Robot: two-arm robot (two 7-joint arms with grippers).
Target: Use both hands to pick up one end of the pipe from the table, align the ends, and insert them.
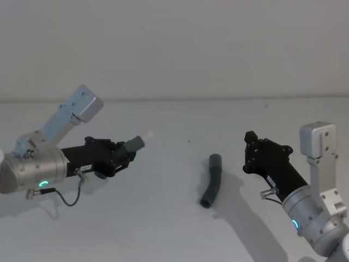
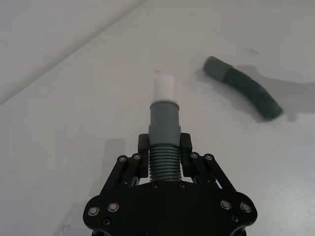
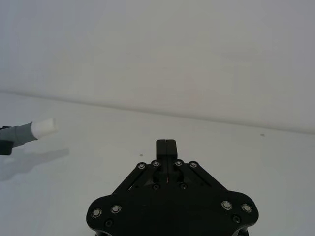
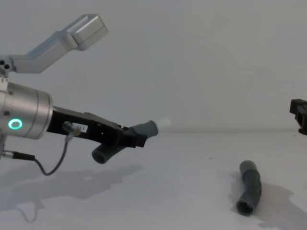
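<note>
Left gripper [image 1: 126, 153]: on the left of the scene, raised clear of the table [image 1: 136, 218] and pointing toward the centre; its toothed fingers [image 2: 143, 143] are clamped from both sides on the ribbed part of one pipe piece.
Held pipe piece [image 1: 133, 144]: off the table, its smooth grey cuff sticking out past the fingertips and tilted slightly upward.
White tip [image 2: 163, 87]: at the very front of that cuff, pointing toward the right gripper's side; in the head and chest views it is pale against the background and its outline is hard to make out.
Hidden part of the held piece: in the left wrist view the ribs run under the gripper body and are lost; the chest view shows the rear end hanging out below the gripper (dark and bent downward).
Right gripper [image 1: 250, 139]: on the right, raised above the table, fingers pressed together with only a thin seam between them and nothing in them; the chest view cuts it off at the right edge.
Loose pipe piece [image 1: 212, 180]: lying flat on the table right of centre, between the two grippers and nearer the right one, touched by neither.
Socket [image 4: 243, 207]: the round hollow opening at the near end of the loose piece, facing the robot; its far end is a plain dark cuff, and the ribs there are too faint to tell.
</note>
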